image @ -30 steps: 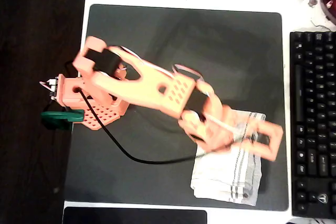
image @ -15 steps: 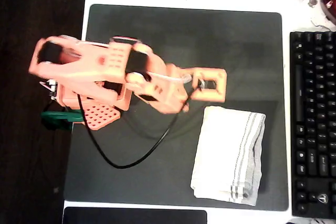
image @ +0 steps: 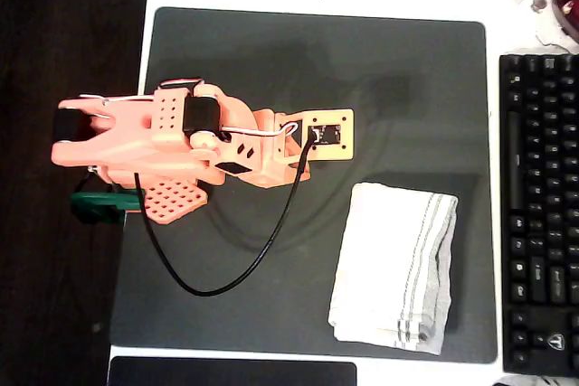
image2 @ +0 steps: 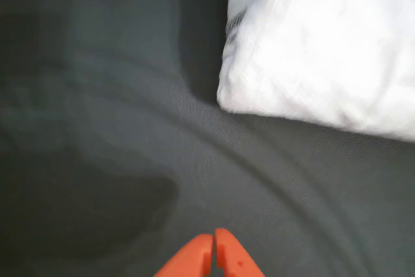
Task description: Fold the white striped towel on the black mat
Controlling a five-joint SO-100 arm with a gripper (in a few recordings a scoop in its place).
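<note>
Since the arm reached out over the towel a second ago, it has drawn back toward its base at the left of the overhead view, and the gripper [image2: 214,254] now hangs over bare mat with its two orange fingertips pressed together and nothing between them. The white striped towel [image: 396,264] lies alone on the lower right part of the black mat [image: 271,51], well apart from the arm, and it looks the same as it did half a second ago: a narrow upright rectangle with doubled layers showing along its right edge and stripes grouped near that edge and the bottom. In the wrist view one rounded corner of the towel sits ahead of the fingertips, not touching them. I judge the fold done, or nearly so, and the arm retiring. By count: one towel, one mat, one arm with one gripper, one black cable [image: 231,282] looping across the mat, and one keyboard [image: 538,214] at the right.
</note>
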